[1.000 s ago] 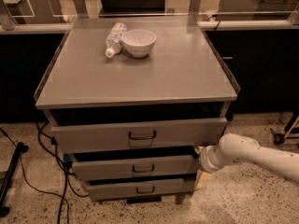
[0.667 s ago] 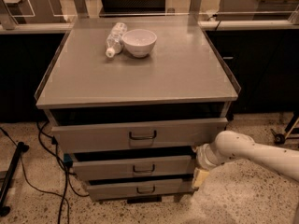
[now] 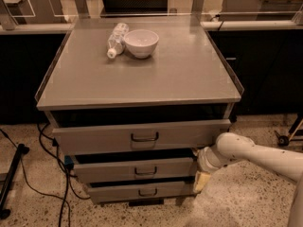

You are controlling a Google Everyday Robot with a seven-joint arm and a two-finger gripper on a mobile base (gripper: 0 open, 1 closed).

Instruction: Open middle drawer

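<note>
Three grey drawers stack under the tabletop [image 3: 189,79]; the middle drawer [image 3: 109,170] lies between the taller top front and the smallest one. The arm [image 3: 258,154] has edged slightly closer, bringing the hand [image 3: 201,175] to the drawer's right end, well apart from its loop handle [image 3: 145,171]. The hand is wide open. The drawer has not shifted, so opening is not yet under way.

The long, low grey metal middle drawer [image 3: 110,170] has a matt, smooth front, like the grey bench [image 3: 189,74]. The white bowl [image 3: 141,42] is glossy, the clear plastic bottle [image 3: 116,39] shiny. The pale, smooth-shelled end effector [image 3: 201,179] sits at that drawer's right end.
</note>
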